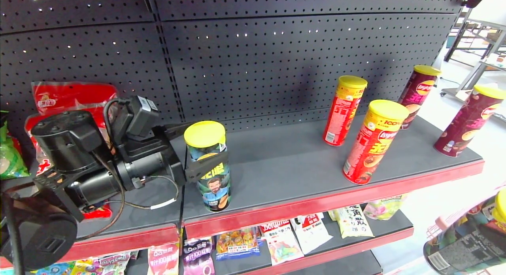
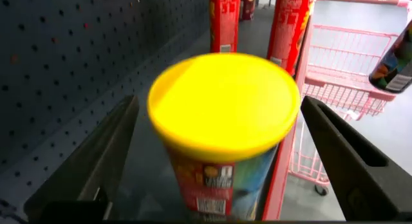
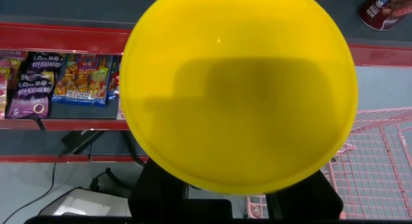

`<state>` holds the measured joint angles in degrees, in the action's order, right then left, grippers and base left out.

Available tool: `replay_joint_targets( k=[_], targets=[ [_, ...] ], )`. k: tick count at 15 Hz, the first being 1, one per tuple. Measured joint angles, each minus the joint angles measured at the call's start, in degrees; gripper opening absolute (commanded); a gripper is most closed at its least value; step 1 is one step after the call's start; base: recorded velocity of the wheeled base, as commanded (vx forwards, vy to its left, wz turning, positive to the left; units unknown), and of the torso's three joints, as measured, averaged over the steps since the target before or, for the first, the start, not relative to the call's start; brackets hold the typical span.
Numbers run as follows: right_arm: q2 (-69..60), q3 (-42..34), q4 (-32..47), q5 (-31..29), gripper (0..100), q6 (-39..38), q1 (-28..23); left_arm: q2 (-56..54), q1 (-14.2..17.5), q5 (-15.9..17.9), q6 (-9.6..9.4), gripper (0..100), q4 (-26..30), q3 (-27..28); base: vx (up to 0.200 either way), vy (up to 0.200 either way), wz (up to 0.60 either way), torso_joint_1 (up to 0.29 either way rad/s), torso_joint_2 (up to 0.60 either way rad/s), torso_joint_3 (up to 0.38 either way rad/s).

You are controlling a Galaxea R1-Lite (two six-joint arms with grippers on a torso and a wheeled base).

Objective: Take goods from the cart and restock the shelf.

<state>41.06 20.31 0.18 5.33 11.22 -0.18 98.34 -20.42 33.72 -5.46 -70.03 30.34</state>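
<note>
A teal chip can (image 1: pixel 208 167) with a yellow lid (image 2: pixel 223 103) stands upright near the front edge of the grey shelf (image 1: pixel 284 168). My left gripper (image 1: pixel 205 164) is open around it, and its fingers (image 2: pixel 96 159) leave a gap on both sides. Low on the right, above the pink cart (image 2: pixel 347 76), my right gripper (image 3: pixel 235 201) is shut on a dark chip can (image 1: pixel 466 243). That can's yellow lid (image 3: pixel 238 89) faces the right wrist camera.
Two red cans (image 1: pixel 344 110) (image 1: pixel 375 142) and two maroon cans (image 1: pixel 419 96) (image 1: pixel 466 120) stand at the shelf's right end. Red snack bags (image 1: pixel 67 97) lean behind my left arm. Bare shelf lies between the teal can and the red cans. Snack bags (image 1: pixel 276 235) fill the lower shelf.
</note>
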Motion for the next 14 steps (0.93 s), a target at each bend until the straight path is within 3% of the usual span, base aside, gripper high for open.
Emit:
replay_joint_targets(
  k=[10,13,14],
  targets=[
    [0.0,-0.17,0.09,-0.02,0,0.05,0.02,-1.51,-0.06,-0.02,0.34,100,1.48,4.85,0.0,0.0,0.0,0.0,0.0,0.0],
    [0.21,0.02,0.0,-0.02,0,0.16,0.18,-4.11,-0.11,-2.82,1.37,100,12.14,11.3,0.0,0.0,0.0,0.0,0.0,0.0],
    [0.37,0.24,0.02,0.0,0,0.17,0.21,-5.42,-0.11,-6.06,2.18,100,16.53,13.97,0.0,0.0,0.0,0.0,0.0,0.0]
  ],
)
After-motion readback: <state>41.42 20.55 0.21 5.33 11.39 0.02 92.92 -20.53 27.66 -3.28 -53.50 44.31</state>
